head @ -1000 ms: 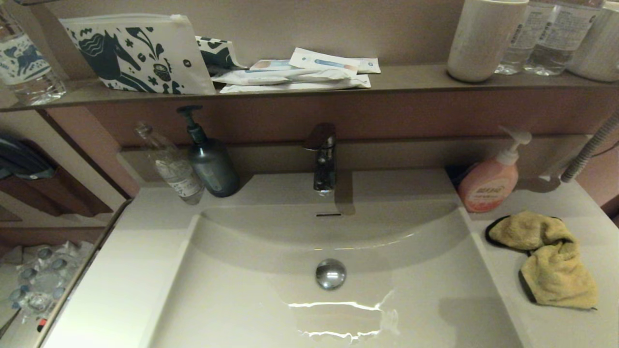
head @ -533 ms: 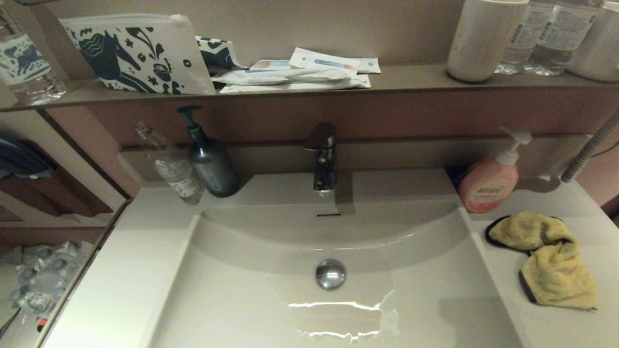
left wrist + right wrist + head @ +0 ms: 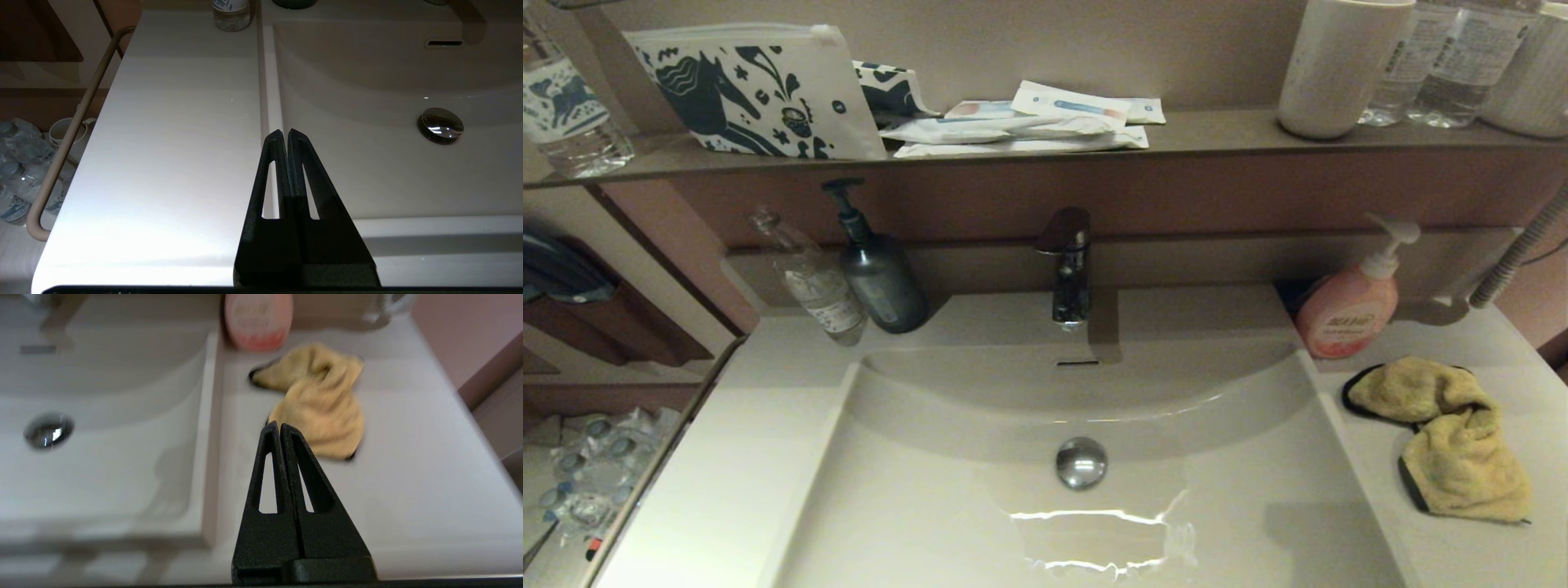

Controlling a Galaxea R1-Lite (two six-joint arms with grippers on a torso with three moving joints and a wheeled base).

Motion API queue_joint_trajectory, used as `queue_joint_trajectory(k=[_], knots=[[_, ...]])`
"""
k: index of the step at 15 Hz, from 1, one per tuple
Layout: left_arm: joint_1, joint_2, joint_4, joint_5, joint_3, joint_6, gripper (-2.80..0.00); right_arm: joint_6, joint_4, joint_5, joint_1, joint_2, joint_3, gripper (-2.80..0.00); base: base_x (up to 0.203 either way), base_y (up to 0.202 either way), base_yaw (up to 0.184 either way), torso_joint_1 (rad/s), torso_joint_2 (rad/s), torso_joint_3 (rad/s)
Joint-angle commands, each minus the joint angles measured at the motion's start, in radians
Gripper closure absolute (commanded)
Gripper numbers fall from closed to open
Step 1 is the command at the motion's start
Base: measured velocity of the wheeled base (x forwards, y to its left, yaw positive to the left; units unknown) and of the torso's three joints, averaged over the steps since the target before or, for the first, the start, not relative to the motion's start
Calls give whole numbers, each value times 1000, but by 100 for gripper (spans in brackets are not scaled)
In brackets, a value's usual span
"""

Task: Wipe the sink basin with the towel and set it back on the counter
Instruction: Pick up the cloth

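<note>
**Towel Untouched, Both Grippers Closed**

Fingers pressed tip to tip on both arms, grasping nothing. Right gripper [image 3: 280,426] poised over the counter [image 3: 1462,555] on the sink's right side, aimed toward the towel [image 3: 1445,433] and not touching it. Left gripper [image 3: 284,134] parked above the left rim of the sink basin [image 3: 931,506], idle.

Towel crumpled in a loose heap on the right counter, just in front of the pink soap bottle [image 3: 1343,314] and well apart from the chrome drain plug [image 3: 1081,462]. Mustard pile uppermost, black edging peeking out along the near and basin-side folds.

Judged soft, light and floppy: likely to sag and trail once lifted, unlikely to slip from a firm pinch. Best hold probably on the raised ridge where the two lobes meet, gathering several layers at once; a single edge would let the rest drag.

Open room: bare counter on the near side of the towel for a descent. Tight spots: soap bottle at the far end, the basin's raised lip beside it, faucet [image 3: 1068,269] at the rear wall. Wide, shallow basin floor, free for sweeping strokes around the plug.
</note>
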Motion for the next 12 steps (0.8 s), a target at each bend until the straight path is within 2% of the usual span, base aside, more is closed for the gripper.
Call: queue_joint_trajectory(k=[1,7,12], knots=[[0,1,0,0,0,0,0,1,1,-15,2,119,-69,0,0,0,0,0,0,0],[0,1,0,0,0,-1,0,6,1,-100,1,436,-199,0,0,0,0,0,0,0],[0,1,0,0,0,0,0,1,2,-111,-39,589,-293,0,0,0,0,0,0,0]])
